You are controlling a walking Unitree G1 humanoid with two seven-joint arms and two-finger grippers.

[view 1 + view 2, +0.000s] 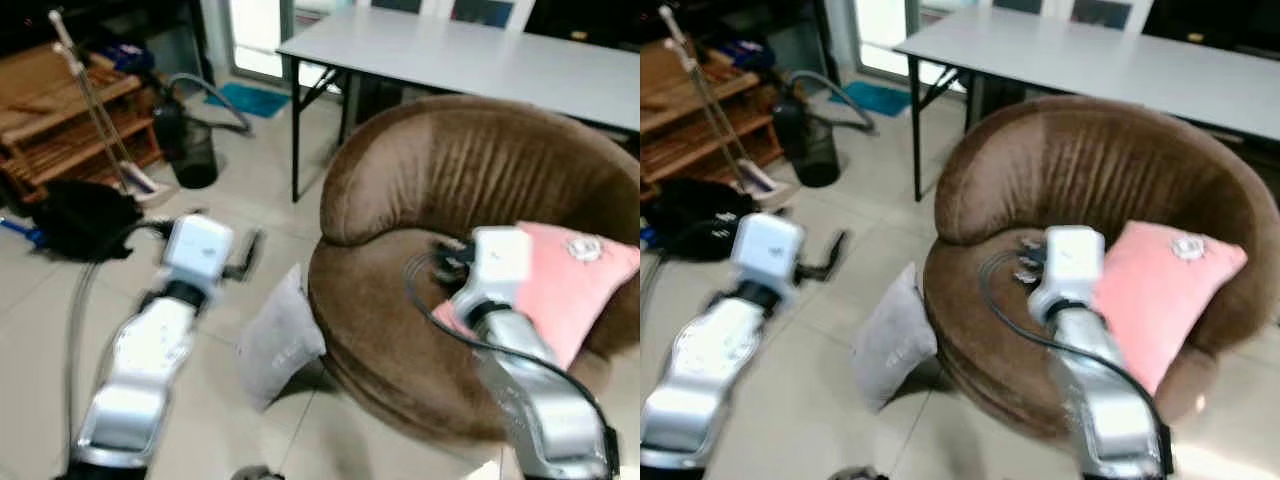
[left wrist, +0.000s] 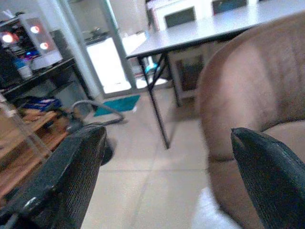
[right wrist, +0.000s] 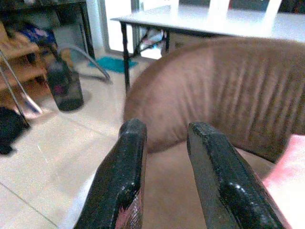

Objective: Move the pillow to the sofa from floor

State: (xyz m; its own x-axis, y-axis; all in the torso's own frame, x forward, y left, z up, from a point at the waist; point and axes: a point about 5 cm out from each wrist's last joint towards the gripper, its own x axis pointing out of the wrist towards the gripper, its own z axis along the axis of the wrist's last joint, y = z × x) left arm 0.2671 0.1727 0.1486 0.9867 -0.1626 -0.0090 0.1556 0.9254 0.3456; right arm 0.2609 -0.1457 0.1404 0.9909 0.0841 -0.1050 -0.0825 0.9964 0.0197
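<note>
Leaning against the outer front edge of the round brown sofa (image 1: 470, 250), the grey pillow (image 1: 278, 340) stands on the tiled floor (image 1: 250, 200), with open tile stretching to its left toward the black bag (image 1: 80, 215). The left gripper (image 2: 167, 181) hangs above that open floor with its fingers spread wide and empty, while the right gripper (image 3: 164, 176) hovers over the sofa seat, fingers a little apart and holding nothing. A pink pillow (image 1: 570, 285) lies on the seat against the right rim, and a white table (image 1: 470, 60) stands close behind the sofa back.
</note>
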